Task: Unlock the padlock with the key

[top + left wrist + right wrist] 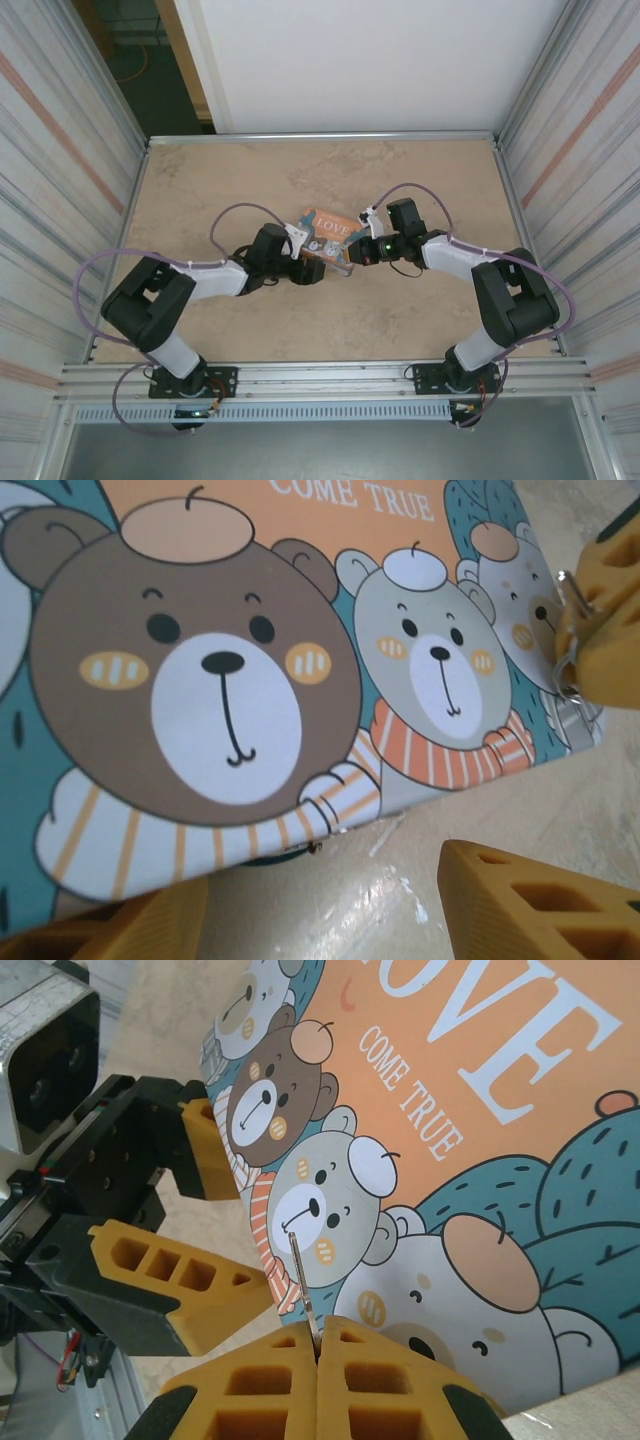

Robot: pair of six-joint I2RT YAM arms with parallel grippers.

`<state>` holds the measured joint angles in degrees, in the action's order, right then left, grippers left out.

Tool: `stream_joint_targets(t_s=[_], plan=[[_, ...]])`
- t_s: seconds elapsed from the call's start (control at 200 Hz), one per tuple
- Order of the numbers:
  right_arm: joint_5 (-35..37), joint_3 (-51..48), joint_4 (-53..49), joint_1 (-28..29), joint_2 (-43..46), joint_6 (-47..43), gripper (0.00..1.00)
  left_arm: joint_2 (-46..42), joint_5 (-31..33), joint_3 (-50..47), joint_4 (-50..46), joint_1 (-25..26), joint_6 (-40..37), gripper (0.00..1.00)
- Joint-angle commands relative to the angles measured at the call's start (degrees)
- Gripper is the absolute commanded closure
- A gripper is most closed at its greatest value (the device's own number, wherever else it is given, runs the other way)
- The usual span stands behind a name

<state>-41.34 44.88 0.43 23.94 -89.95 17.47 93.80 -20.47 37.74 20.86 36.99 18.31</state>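
The right claw [318,1345] is squeezed shut on the thin silver metal key [298,1275]. The key pokes straight out from its yellow fingers and points at the edge of the flat orange-and-teal box with cartoon bears [470,1090]. So the key part is done: it is picked up and held.

The little padlock is the hard part. I cannot pick it out for sure in any view, as it is too small or hidden by the box's edge. I see no lock opened, so my guess is that putting the key in and turning it is not yet done.

The left claw [235,1230] has its fingers apart, right by the box's near edge with nothing pinched in it.

The box lies in the middle of the tan stone-look table [200,180]. The two claws come at it from each side and are very close to each other, so there is little room there and they could bump. There is lots of table on the far side of the box. The ribbed metal walls [60,150] are well apart from both claws.
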Motion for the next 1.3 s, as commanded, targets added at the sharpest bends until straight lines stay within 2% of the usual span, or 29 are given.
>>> stream_joint_targets(t_s=[0.0,0.21,0.386,0.646,0.812,1.132,1.298], plan=[[4.0,0.0,-4.4,0.6,-0.1,-1.4,1.00,2.5,1.1,0.6,5.8,0.4,1.2,0.41],[4.8,0.3,-4.9,1.3,-0.3,-1.6,1.00,3.8,0.6,1.5,5.8,0.5,1.7,0.43],[5.4,0.1,-4.9,1.5,-0.1,-1.5,1.00,6.7,-1.2,3.9,5.2,0.6,2.8,0.49],[5.6,0.5,-4.6,2.2,-0.3,-1.2,1.00,8.3,-0.2,5.3,5.5,0.7,4.7,0.54],[5.8,0.5,-4.5,2.4,-0.3,-1.2,1.00,9.1,0.7,5.7,6.3,0.8,6.3,0.60],[6.0,0.4,-3.9,3.5,1.7,-1.0,1.00,9.6,2.7,5.3,8.7,0.9,8.7,0.79],[5.9,0.2,-4.2,3.5,5.8,-0.9,1.00,8.1,1.7,4.6,9.0,1.0,9.3,0.83]])
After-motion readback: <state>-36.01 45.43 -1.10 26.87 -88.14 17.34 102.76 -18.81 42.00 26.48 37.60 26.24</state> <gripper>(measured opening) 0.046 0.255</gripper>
